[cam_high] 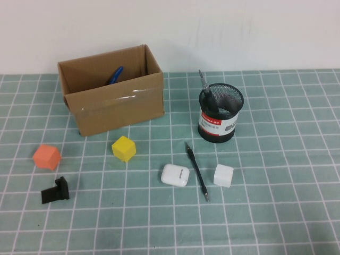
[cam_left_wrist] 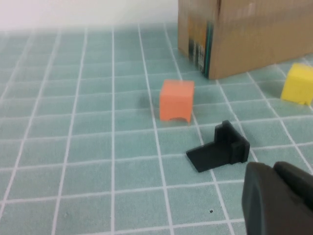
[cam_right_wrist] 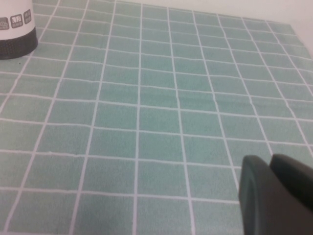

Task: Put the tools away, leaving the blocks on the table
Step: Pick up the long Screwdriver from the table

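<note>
Both grippers are pressed together and hold nothing: the left gripper hangs near the bracket and orange block, the right gripper over bare table. The pen tool lies between the earbud case and white block; the yellow block sits before the box, where a blue handle shows, and the screwdriver stands in the mesh cup.

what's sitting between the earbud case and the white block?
The thin black pen-like tool lies between the white earbud case and the white block, flat on the cloth, touching neither. That shows in the high view only.

Both the left tool and right tool are rounded, matte black.
</note>
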